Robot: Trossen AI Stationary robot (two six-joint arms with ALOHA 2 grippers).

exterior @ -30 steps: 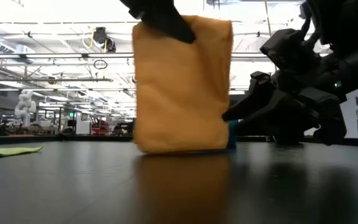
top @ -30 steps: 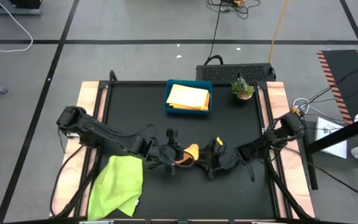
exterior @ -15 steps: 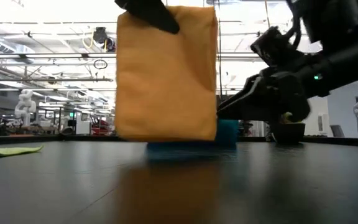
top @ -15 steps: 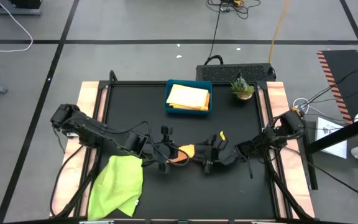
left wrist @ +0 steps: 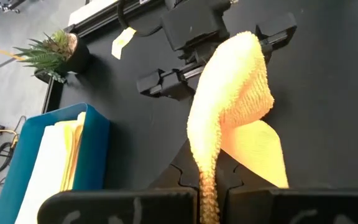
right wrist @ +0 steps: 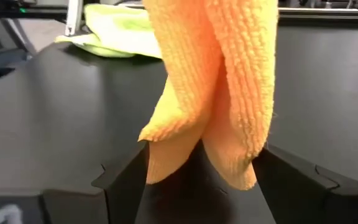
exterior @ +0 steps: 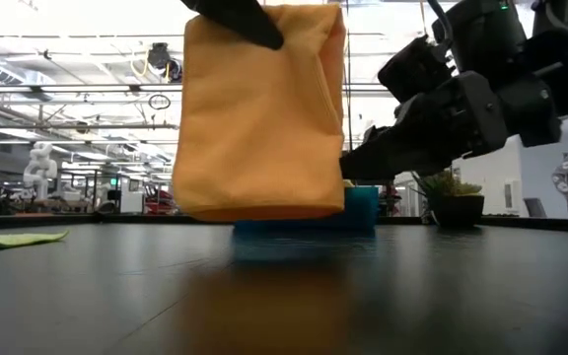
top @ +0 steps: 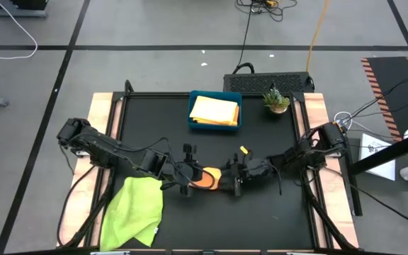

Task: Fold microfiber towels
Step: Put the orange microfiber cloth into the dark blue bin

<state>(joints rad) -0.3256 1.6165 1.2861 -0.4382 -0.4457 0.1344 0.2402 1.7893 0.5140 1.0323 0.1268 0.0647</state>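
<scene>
Towels: three colours are seen; one orange towel (exterior: 259, 113), one lime towel (top: 133, 211), and yellow towels (top: 214, 110) stacked in the tray, their number not to be told.
Tray: one blue tray (top: 193, 120), set at the far middle of the desk (top: 275, 212).
Plant: one small potted plant (top: 276, 100), placed just beside the tray toward the right.
Orange towel, place: it is held above the middle of the desk, between the two hands, clear of the surface in the low view.
Orange towel, axis: it hangs folded, long axis upright, gripped edge on top and free edge pointing down at the desk.
Left hand: the left hand (top: 190, 178) is clenched on the top edge of the orange towel.
Right hand: the right hand (top: 230, 177) is spread wide, its fingers (right wrist: 126, 171) either side of the hanging lower edge; no grasp is seen.
Lime towel: it is left crumpled at the near left of the desk, apart from both hands.
Person: one is seen in the room behind, at the right edge of the low view.
</scene>
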